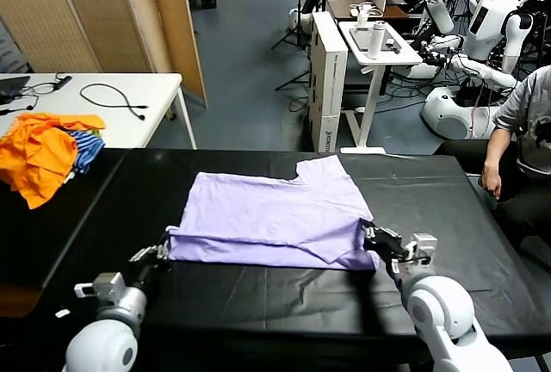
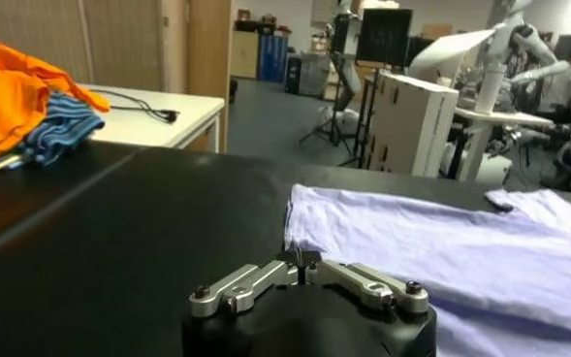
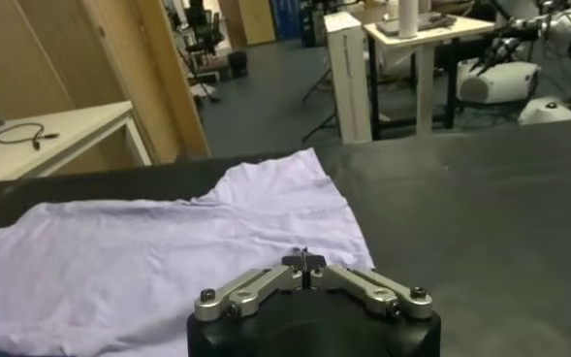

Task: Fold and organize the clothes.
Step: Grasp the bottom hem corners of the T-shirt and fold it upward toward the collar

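T-shirt (image 1: 275, 217), pale lavender, laid flat at middle of black counter (image 1: 448, 191), partly folded, one sleeve pointed toward far edge. Left tool (image 1: 162, 250) set at shirt's near left corner, fingers clenched on hem. Right tool (image 1: 376, 241) set at near right corner, likewise clenched on fabric edge. Heap of orange and blue-striped garments (image 1: 47, 152) seen at counter's far left, well apart.

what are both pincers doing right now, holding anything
Left pincer: shut on the near left corner of the T-shirt.
Right pincer: shut on the T-shirt's near right corner.
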Robot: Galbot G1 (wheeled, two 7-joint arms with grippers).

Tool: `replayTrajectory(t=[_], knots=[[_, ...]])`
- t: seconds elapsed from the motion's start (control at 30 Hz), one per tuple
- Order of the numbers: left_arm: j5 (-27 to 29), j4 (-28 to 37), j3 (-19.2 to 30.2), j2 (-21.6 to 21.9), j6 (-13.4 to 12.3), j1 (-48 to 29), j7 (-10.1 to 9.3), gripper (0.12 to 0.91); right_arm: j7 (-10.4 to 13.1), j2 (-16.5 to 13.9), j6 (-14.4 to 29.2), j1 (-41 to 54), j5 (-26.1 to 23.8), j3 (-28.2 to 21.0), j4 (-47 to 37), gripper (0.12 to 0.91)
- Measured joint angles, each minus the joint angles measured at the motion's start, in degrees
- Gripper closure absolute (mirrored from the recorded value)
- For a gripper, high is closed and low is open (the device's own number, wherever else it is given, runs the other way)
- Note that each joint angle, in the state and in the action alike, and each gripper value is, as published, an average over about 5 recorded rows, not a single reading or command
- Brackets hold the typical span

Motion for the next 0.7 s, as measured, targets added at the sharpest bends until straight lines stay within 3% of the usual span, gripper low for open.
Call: replayTrajectory(t=[0.17,0.33,0.47,0.57,0.7], knots=[[0.1,2.5,0.0,0.2,-0.1,-1.4,-0.31,0.885,-0.3,0.1,0.2,-0.5,-0.1,0.5,-0.4,0.886],[0.0,3.8,0.2,0.3,0.0,-2.2,-0.27,0.885,-2.6,0.2,-0.4,-1.0,0.0,0.9,0.2,0.852],[0.0,3.9,0.3,-0.4,0.5,-2.7,0.03,0.830,-3.9,-0.5,-1.8,-2.2,-0.1,1.9,1.6,0.655],[0.6,3.1,0.0,-1.1,0.6,-2.1,0.13,0.675,-4.1,-1.2,-2.8,-3.8,-0.7,2.7,3.3,0.466],[2.1,1.9,-0.2,-1.8,0.7,-0.7,0.13,0.410,-4.6,-2.5,-3.3,-6.5,-2.3,4.0,5.8,0.222]])
